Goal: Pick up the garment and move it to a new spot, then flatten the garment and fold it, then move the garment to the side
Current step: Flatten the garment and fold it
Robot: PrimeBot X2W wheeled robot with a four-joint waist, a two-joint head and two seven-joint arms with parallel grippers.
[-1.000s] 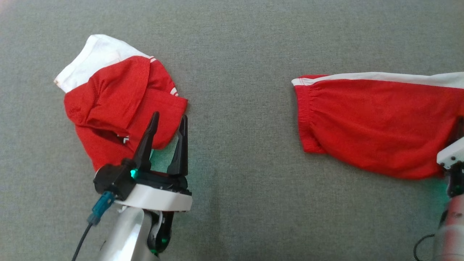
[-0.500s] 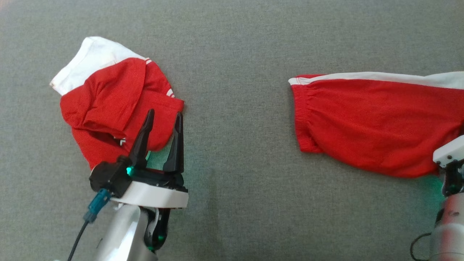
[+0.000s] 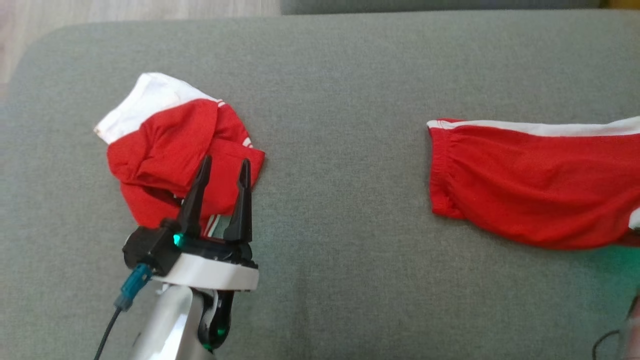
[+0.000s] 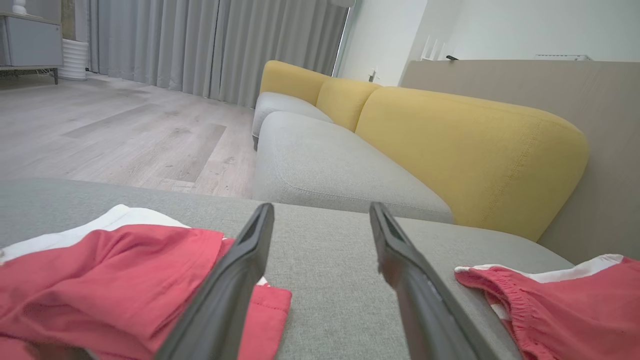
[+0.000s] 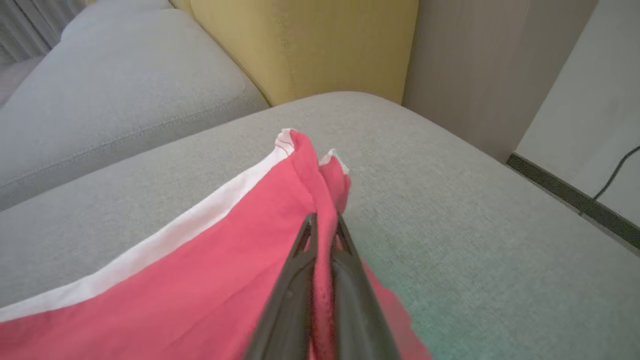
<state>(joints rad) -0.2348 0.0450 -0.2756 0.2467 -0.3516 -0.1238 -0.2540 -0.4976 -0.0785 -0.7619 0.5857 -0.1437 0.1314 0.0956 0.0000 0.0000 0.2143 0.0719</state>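
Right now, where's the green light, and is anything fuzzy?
Head view: green lamp on the left gripper, green tint on the cushion lower right. Right wrist view: green wash beside the garment. Left wrist view: near fingers look soft.

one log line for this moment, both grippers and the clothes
left gripper: open, at edge of crumpled red garment | right gripper: shut on flat red garment | surface: grey cushion
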